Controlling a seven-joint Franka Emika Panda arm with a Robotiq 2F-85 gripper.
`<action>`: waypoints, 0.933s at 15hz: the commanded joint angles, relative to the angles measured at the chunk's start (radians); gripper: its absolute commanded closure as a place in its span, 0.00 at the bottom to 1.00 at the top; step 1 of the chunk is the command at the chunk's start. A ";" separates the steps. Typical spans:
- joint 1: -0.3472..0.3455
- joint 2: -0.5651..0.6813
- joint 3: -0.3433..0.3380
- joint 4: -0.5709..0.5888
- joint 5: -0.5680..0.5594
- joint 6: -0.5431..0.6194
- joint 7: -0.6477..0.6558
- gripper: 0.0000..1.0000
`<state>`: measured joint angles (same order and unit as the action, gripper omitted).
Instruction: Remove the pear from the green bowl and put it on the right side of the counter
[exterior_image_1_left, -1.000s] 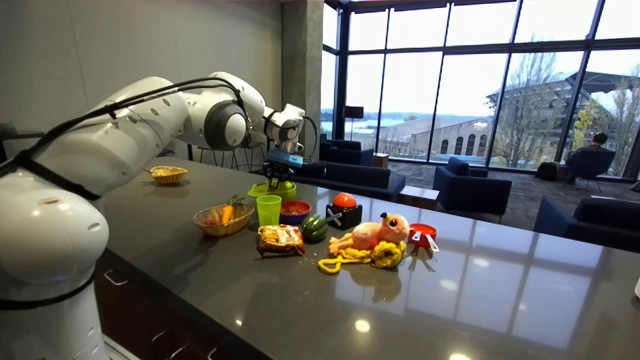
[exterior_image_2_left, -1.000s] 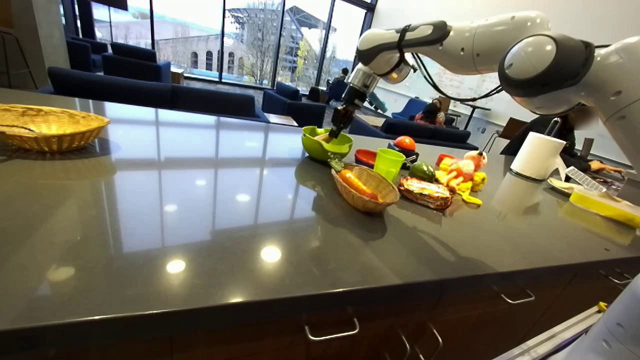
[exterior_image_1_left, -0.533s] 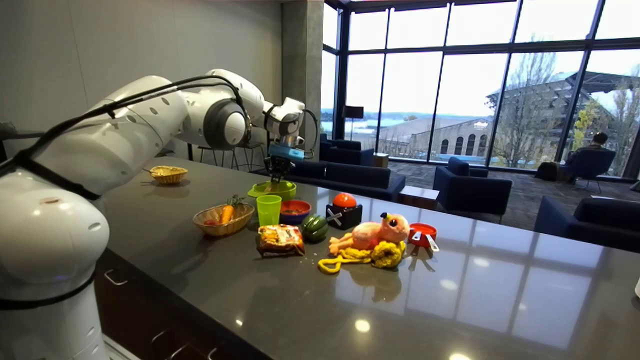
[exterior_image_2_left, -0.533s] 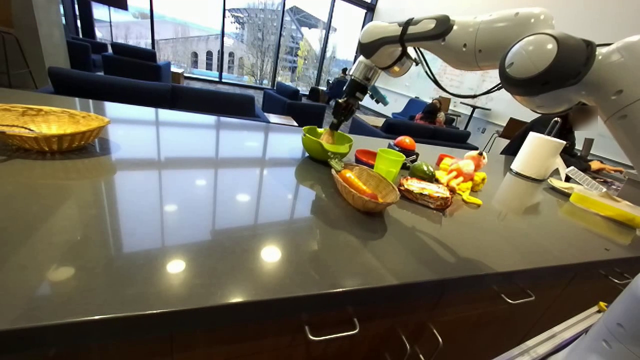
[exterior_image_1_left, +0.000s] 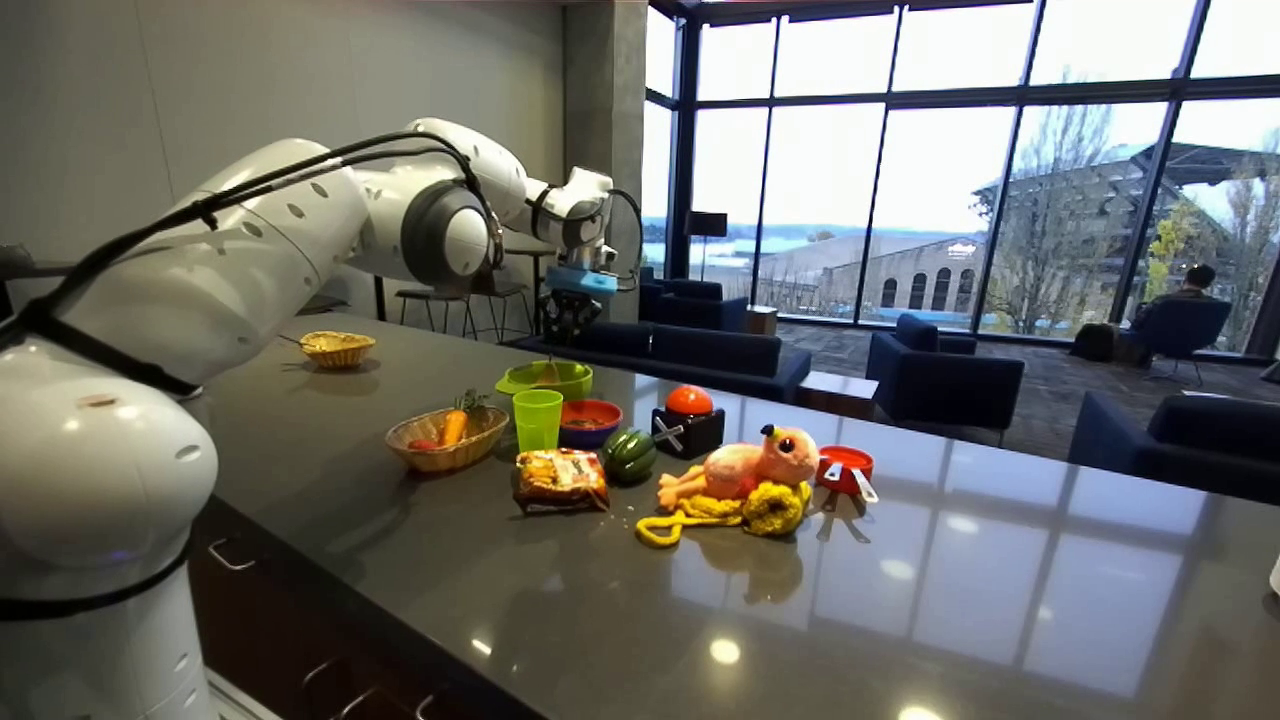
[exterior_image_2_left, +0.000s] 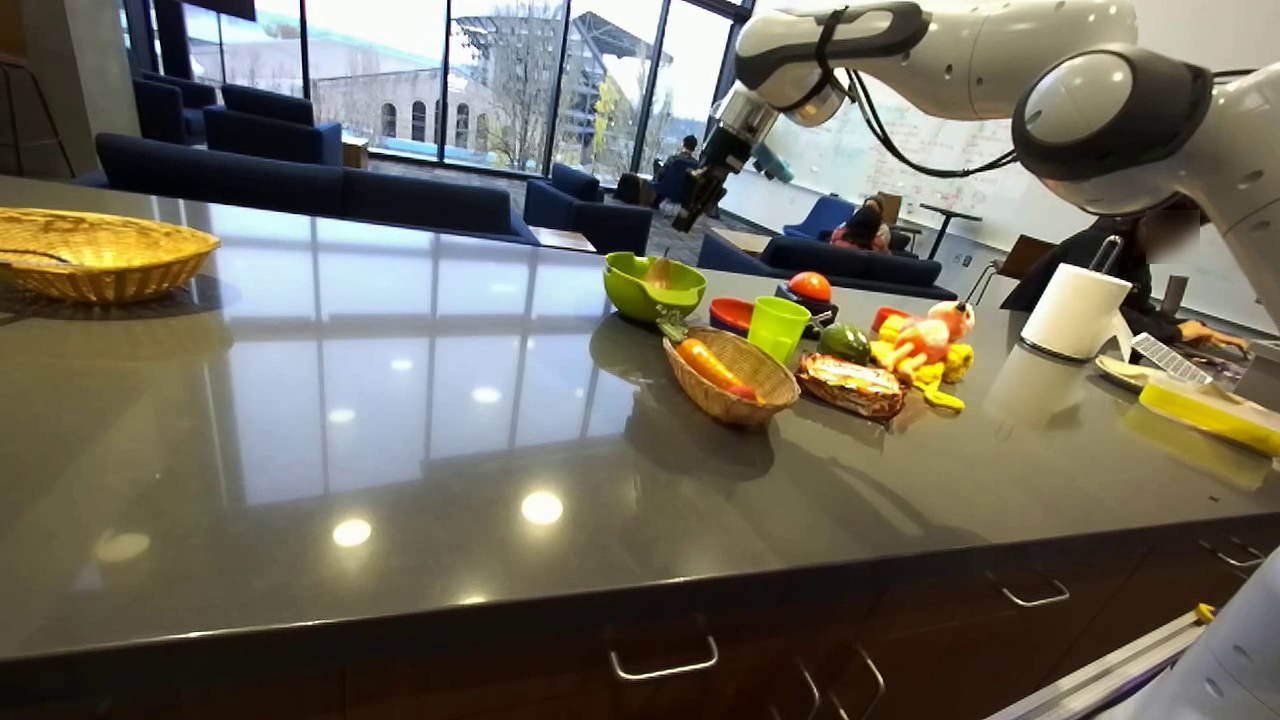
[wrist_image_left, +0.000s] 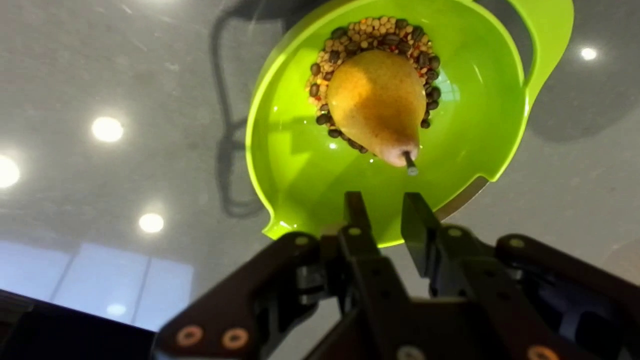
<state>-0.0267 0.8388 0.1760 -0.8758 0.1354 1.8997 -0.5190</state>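
Note:
The yellow-brown pear (wrist_image_left: 377, 97) stands in the green bowl (wrist_image_left: 480, 125), on loose beans and grains, with its stem pointing toward the gripper side in the wrist view. In an exterior view the pear's neck (exterior_image_2_left: 658, 272) shows above the low part of the bowl's rim. My gripper (wrist_image_left: 384, 196) hangs above the bowl, clear of both bowl and pear. A narrow gap separates its fingers (wrist_image_left: 357, 212), and nothing is between them. The bowl (exterior_image_1_left: 575, 382) rests on the dark grey counter (exterior_image_1_left: 420, 590) near its far edge.
Close to the bowl are a green cup (exterior_image_1_left: 538, 422), a red-and-blue bowl (exterior_image_1_left: 590, 432), a wicker basket (exterior_image_1_left: 450, 458) with a carrot, and a toy melon (exterior_image_1_left: 630, 457). Farther along lie a snack packet (exterior_image_1_left: 562, 482), a button box (exterior_image_1_left: 690, 432), a pink plush (exterior_image_1_left: 745, 468) and red measuring cups (exterior_image_1_left: 845, 470).
My gripper has risen out of the bowl and stands apart from the pear. The pear tipped more upright as the fingers rose, and it remains in the bowl. The jaws' spacing looks unchanged.

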 joint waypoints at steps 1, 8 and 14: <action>-0.005 -0.043 -0.015 -0.031 -0.012 0.011 0.008 0.93; 0.004 -0.029 0.005 -0.045 0.006 -0.004 0.000 0.17; 0.039 -0.013 0.003 -0.055 -0.002 -0.009 0.004 0.00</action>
<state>0.0030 0.8343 0.1789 -0.9148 0.1389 1.9006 -0.5191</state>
